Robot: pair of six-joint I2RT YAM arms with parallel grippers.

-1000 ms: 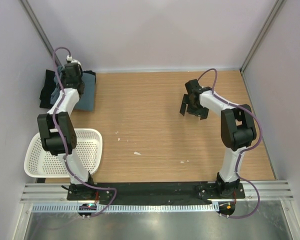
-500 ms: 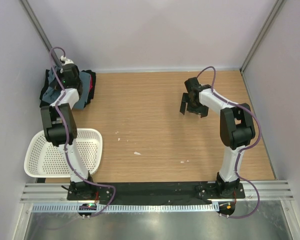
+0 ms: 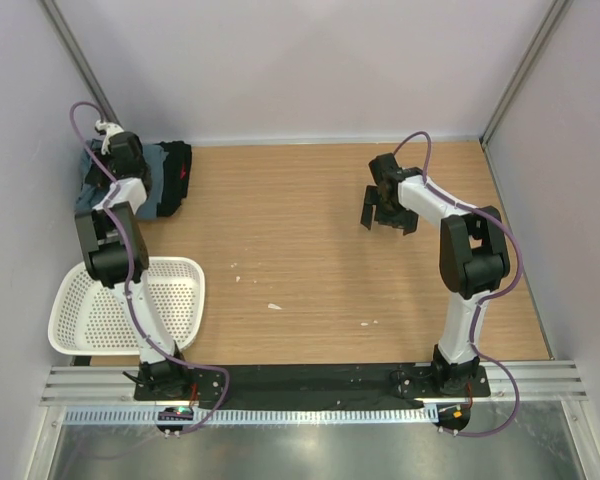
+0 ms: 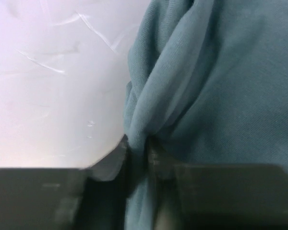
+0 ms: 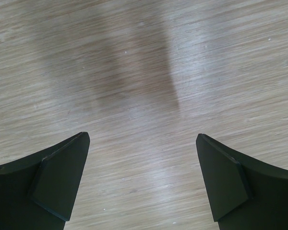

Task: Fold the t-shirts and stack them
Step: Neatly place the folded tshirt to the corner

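At the far-left corner of the table (image 3: 300, 260), my left end effector (image 4: 140, 149) is pinched down to a narrow gap on a bunched fold of the blue shirt (image 4: 221, 86) — the cloth runs straight between the two fingers and gathers into creases above them. Left of that fold my wrist view shows only a pale, scratched surface; I cannot tell what it is.

From above, the blue shirt lies rumpled in that corner, close to the left wall. The black shirt (image 3: 177, 163) sits touching its right side, folded flat rather than bunched. My left arm is stretched out long to reach them. The basket (image 3: 75, 310) sits at the near-left by my left base, apart from both shirts, with the arm passing above its right part.

My right end effector (image 3: 388, 224) hangs over bare wood on the far-right side of the table, jaws spread wide — its fingers (image 5: 57, 177) point down with nothing between them, well apart from the shirts.
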